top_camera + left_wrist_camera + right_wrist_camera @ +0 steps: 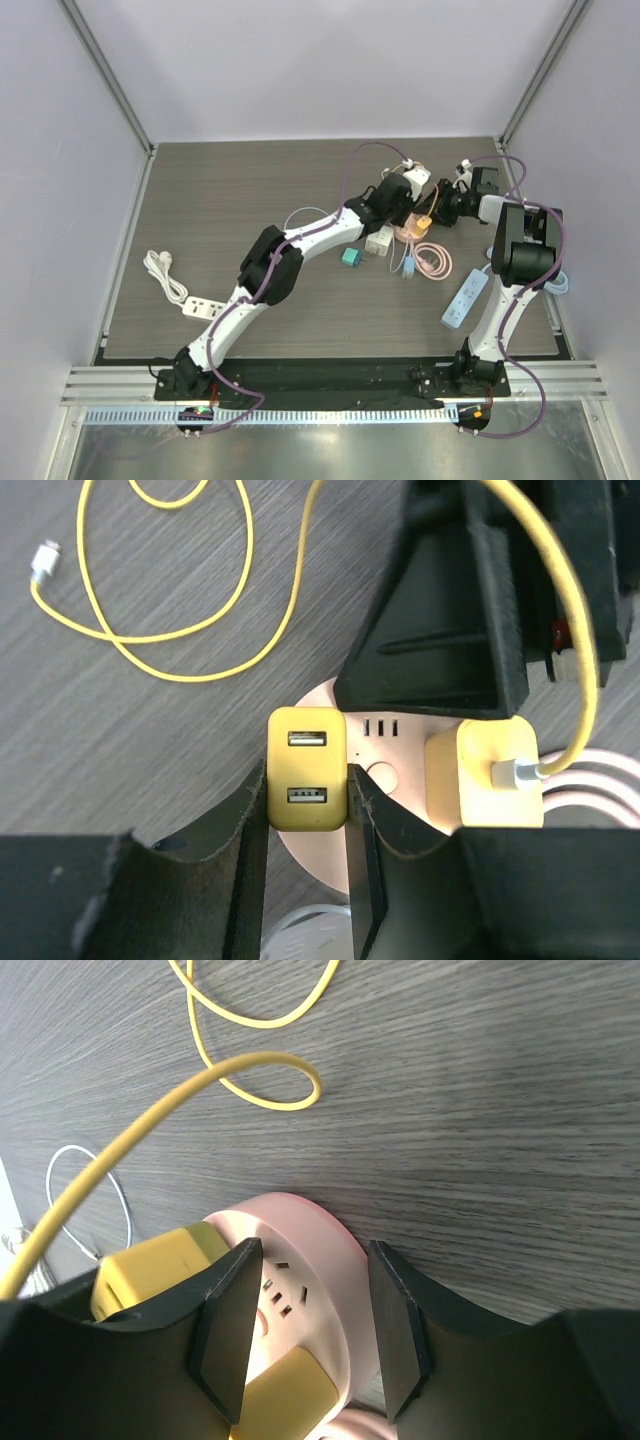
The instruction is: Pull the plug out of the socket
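A yellow USB plug (306, 768) stands in the round pink socket (400, 770), and my left gripper (307, 790) is shut on its two sides. A second yellow plug (487, 772), with a yellow cable (180, 670) in it, sits in the same socket. In the right wrist view my right gripper (315, 1280) is closed on the socket's rim: one finger on its face, the other against its outer side. From above, both grippers meet at the socket (408, 230), the left gripper (403, 208) on one side and the right gripper (440, 212) on the other.
The socket's pink cord (432, 260) coils beside it. Close by lie a white adapter (379, 240) and a teal block (351, 257). A white power strip (198, 305) with its cable lies at the left, and a blue-white strip (465, 300) by the right arm.
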